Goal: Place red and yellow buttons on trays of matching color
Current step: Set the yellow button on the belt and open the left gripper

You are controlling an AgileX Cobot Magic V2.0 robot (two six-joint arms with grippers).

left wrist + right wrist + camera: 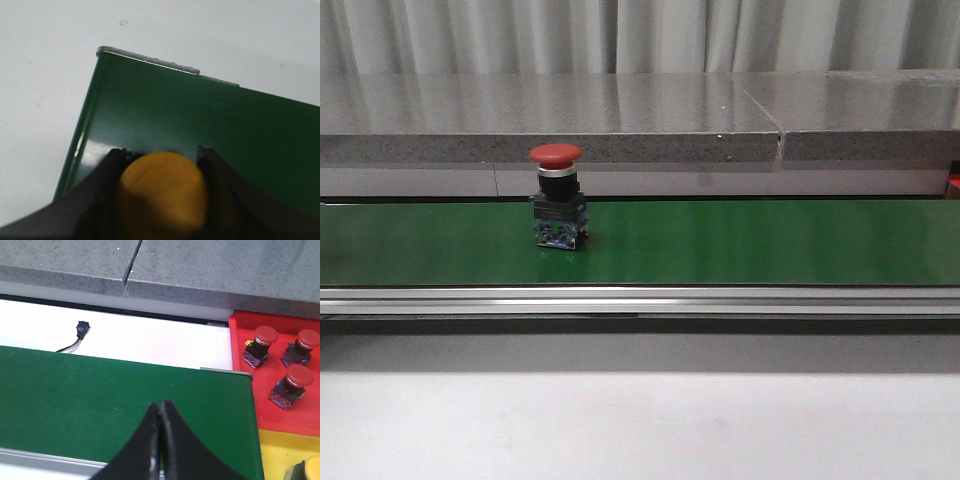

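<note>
1. The left gripper sits at the bottom centre of the left wrist view, its two dark fingers clamped on either side of one yellow button; only the button's round, smooth cap shows, and its lower edge is cut off by the frame.
2. Beneath it lies the green belt, its corner with a metal edge strip in the upper left of that frame.
3. The right gripper, bottom centre of the right wrist view, has its fingers pressed together with nothing between them, above the belt's end.
4. Right of it, a red tray holds three red buttons; a yellow tray below holds one yellowish piece, mostly cut off.
5. In the front view one red button stands upright on the belt, left of centre: red mushroom cap, black body, blue base.
6. A small black connector lies on the white surface.
</note>
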